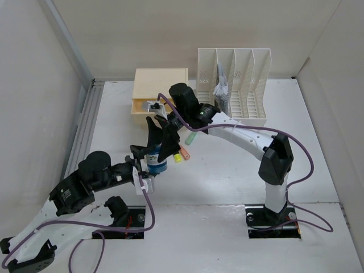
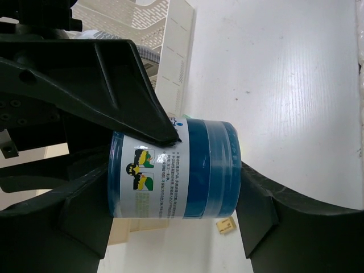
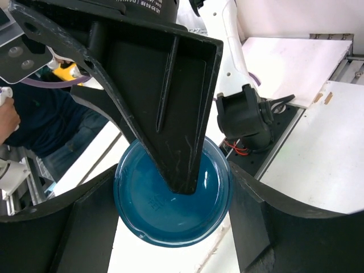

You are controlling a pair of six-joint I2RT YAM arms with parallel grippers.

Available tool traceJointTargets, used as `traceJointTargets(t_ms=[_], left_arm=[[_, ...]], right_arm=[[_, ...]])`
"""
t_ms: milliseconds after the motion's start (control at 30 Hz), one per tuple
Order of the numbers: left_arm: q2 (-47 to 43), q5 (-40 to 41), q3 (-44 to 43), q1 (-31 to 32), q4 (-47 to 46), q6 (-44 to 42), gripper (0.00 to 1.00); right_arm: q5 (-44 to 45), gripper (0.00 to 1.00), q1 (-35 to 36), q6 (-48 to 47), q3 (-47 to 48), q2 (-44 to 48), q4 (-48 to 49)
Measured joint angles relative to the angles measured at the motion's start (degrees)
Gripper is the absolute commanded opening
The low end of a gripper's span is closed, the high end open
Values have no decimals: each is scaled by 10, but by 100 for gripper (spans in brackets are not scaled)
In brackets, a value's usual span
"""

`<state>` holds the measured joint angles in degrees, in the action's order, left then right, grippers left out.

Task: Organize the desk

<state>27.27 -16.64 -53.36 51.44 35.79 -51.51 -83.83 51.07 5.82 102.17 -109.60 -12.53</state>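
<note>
bright, even overhead light; soft shadows pool on the desk (image 1: 227, 170) at frame centre. wrist views: the near black fingers (image 3: 170, 85) are underexposed and slightly soft; mild sheen on the blue jar (image 3: 170, 216); backgrounds soft toward upper edges.

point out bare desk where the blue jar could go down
Bare: desk right of the right arm, below the file rack; also between rail and drawer box. Crowded: centre, where left pincer and right pincer meet on the blue jar.
</note>
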Motion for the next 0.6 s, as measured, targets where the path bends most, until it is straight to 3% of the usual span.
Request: traceJointTargets(t_ms=[67,167,233,300,367,400,467,600], left_arm=[[-2,2,2,0,-2,0,0],[-5,2,4,0,-4,2,0],[-6,2,4,0,-4,3,0],[-5,2,4,0,-4,4,0],[-6,2,4,0,-4,5,0],[-6,2,4,0,-4,7,0],[-6,5,4,0,-4,13,0],[-6,17,4,-2,0,30,0]], right_arm=[[0,0,0,0,0,0,0],[1,1,0,0,0,0,0],[1,17,0,0,0,0,1],[1,42,0,2,0,0,0],[1,58,0,3,0,0,1],[1,88,0,3,0,0,1],[0,100,0,4,0,-1,1],[-2,100,-3,2,2,-1,6]])
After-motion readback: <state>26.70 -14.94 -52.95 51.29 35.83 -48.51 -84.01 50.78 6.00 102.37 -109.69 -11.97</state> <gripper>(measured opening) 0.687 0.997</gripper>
